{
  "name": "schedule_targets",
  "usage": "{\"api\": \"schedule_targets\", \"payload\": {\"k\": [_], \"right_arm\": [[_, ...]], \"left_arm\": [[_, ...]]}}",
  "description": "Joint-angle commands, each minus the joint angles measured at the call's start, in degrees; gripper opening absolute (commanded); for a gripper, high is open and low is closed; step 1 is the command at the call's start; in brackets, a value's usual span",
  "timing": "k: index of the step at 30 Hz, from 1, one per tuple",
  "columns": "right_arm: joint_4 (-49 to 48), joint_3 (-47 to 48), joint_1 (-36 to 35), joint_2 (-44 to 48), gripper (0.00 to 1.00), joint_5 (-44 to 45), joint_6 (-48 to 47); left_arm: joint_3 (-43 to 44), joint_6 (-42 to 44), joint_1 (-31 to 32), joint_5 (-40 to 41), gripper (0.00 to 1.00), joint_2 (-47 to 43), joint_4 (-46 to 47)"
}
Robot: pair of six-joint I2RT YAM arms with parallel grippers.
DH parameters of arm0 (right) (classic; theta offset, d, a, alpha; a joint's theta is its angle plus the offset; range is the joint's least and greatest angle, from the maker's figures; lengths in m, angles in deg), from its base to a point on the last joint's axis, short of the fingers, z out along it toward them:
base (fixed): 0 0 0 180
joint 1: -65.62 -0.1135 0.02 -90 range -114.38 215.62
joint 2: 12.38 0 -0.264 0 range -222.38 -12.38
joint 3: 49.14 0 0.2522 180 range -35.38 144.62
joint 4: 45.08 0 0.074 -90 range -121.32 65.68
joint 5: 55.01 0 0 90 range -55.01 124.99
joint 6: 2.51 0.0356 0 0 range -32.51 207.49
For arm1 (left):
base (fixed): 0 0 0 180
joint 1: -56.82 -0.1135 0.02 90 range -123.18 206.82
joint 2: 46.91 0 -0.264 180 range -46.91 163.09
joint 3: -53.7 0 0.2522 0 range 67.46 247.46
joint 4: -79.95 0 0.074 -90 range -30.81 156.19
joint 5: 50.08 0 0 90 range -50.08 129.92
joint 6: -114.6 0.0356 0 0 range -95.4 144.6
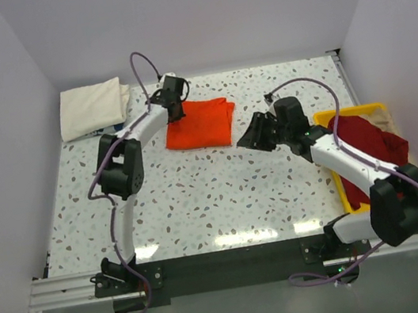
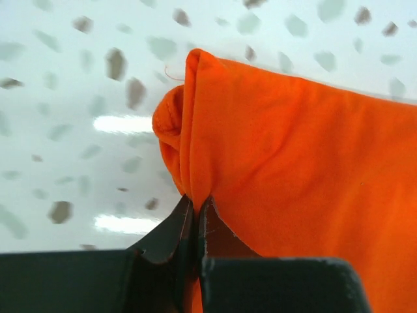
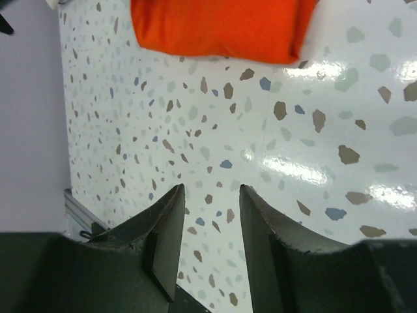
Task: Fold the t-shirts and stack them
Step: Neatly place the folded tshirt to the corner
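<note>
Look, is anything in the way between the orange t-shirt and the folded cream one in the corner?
No. Only bare speckled table lies between the orange t-shirt and the cream t-shirt. The left gripper is pinched shut on the orange one's edge, and the left arm reaches over that gap.

We see the left arm (image 1: 143, 125) & right arm (image 1: 346, 161) w/ white links, black joint housings, thin purple cables (image 1: 134, 58) & matte black wedge-shaped gripper fingers (image 3: 163, 241).
</note>
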Motion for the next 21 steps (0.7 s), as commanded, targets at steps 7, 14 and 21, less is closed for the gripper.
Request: {"api": "schedule_targets", "payload": {"k": [7,14,21], "right_arm": [[7.8,-3.8,-0.1,10.1,0.43,6.1,-7.7],[9.2,-6.1,-0.1,12.3,0.43,5.1,-8.7],[9.3,-5.7,-0.1,10.7,0.43,5.4,-9.0]], "left_arm": [[13.9,16.9,-5.5,22.1,0.00,2.5,-0.5],[18.6,27.7,-8.4,27.5,0.00,2.4,5.3],[23.9,37.0,-9.7,29.7,0.00,2.5,9.2]]}}
